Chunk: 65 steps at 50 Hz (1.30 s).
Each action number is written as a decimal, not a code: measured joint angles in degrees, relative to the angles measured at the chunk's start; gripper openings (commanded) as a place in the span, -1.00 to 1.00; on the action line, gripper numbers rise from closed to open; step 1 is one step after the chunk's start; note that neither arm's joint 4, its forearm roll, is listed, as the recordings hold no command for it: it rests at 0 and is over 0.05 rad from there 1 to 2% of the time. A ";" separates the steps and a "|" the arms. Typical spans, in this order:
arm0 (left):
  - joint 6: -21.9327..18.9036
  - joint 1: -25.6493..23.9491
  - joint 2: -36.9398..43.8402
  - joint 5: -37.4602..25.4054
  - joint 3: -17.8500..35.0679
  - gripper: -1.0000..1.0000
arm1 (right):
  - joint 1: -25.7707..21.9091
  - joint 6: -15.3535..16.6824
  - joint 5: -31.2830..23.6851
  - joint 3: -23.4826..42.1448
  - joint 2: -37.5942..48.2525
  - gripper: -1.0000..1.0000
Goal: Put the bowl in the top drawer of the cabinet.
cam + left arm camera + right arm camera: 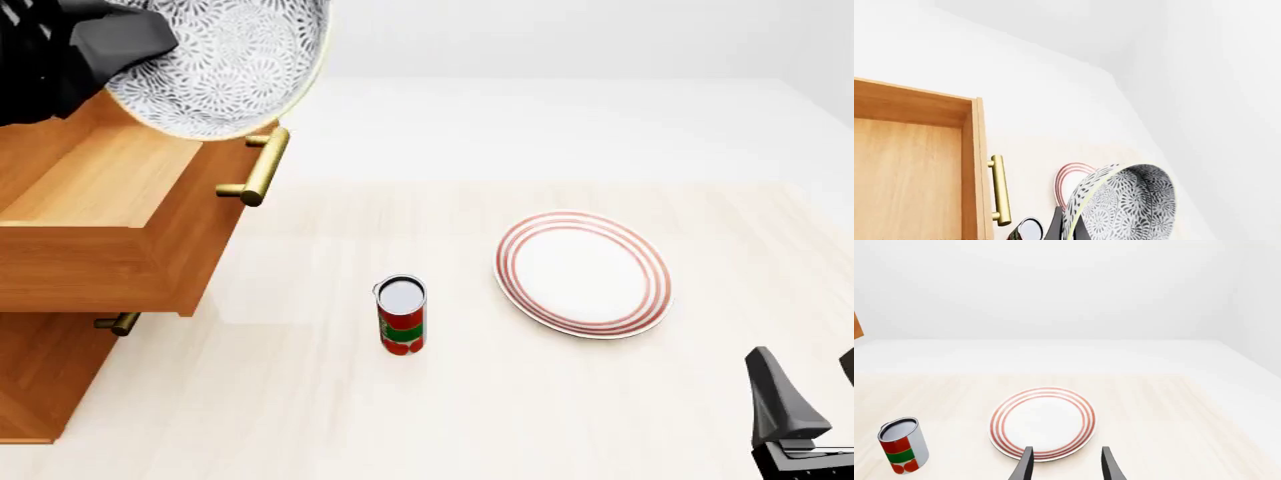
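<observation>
The patterned bowl (227, 70) hangs tilted on its side above the front end of the open top drawer (94, 190), over its brass handle (260, 165). My left gripper (134, 42) is shut on the bowl's rim. In the left wrist view the bowl (1131, 202) fills the space past the fingers (1055, 226), with the drawer's bare wooden inside (907, 175) beside it. The drawer sticks out of the honey-coloured cabinet (34, 385). My right gripper (1067, 467) stands open and holds nothing, low over the table near the front right (807, 400).
A red and green can (400, 315) stands upright mid-table. To its right lies a flat white plate with red rings (583, 273), just beyond the right gripper's fingers (1026, 465). The lower drawer (120, 322) is shut.
</observation>
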<state>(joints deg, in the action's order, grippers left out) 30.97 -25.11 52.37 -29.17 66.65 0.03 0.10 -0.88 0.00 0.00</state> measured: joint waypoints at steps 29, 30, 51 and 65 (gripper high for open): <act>-0.51 8.66 -0.99 -2.52 2.20 -1.00 | 0.00 0.00 0.00 0.00 0.00 1.00; -0.53 9.01 -0.93 -2.57 2.28 -1.00 | 0.00 0.00 0.00 0.00 0.00 1.00; -1.74 16.09 2.95 -3.98 5.17 -1.00 | 0.00 0.00 0.00 0.00 0.00 1.00; -2.56 19.52 5.60 -5.18 7.18 -1.00 | 0.00 0.00 0.00 0.00 0.00 1.00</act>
<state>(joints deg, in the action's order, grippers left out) 28.41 -5.59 57.97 -34.35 73.83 0.02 0.09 -0.88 0.00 0.00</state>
